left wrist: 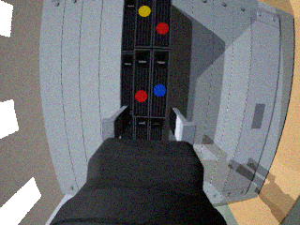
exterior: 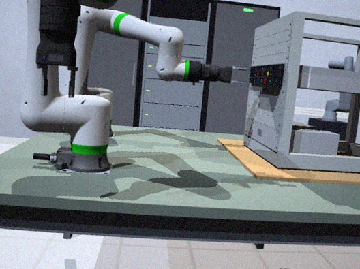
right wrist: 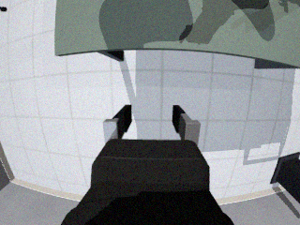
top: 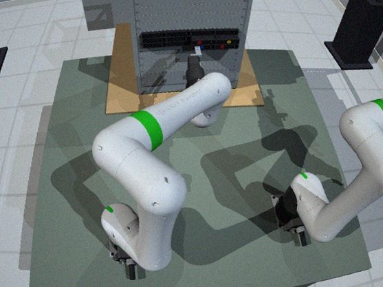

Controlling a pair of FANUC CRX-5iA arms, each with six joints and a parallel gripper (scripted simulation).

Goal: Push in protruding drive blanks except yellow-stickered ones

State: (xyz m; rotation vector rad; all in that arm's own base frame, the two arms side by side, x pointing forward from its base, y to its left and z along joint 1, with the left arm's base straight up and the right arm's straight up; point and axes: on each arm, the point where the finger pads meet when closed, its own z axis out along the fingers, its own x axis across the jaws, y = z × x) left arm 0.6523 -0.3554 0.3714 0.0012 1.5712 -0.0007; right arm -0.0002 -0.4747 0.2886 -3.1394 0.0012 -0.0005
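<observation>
Facing the rack (top: 192, 11) (exterior: 288, 94) (left wrist: 89, 94), your left gripper (top: 197, 51) (exterior: 239, 75) (left wrist: 149, 115) stood wide open, holding nothing; your right gripper (exterior: 57, 89) (right wrist: 152, 113) was also wide.

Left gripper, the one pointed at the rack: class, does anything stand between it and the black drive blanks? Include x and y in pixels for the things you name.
Nothing visible stands between the open black left gripper (top: 197, 52) (exterior: 240, 75) (left wrist: 149, 119) and the black drive blanks (left wrist: 160, 105) in the grey metal rack (top: 192, 11) (exterior: 297, 41) (left wrist: 84, 94).
</observation>
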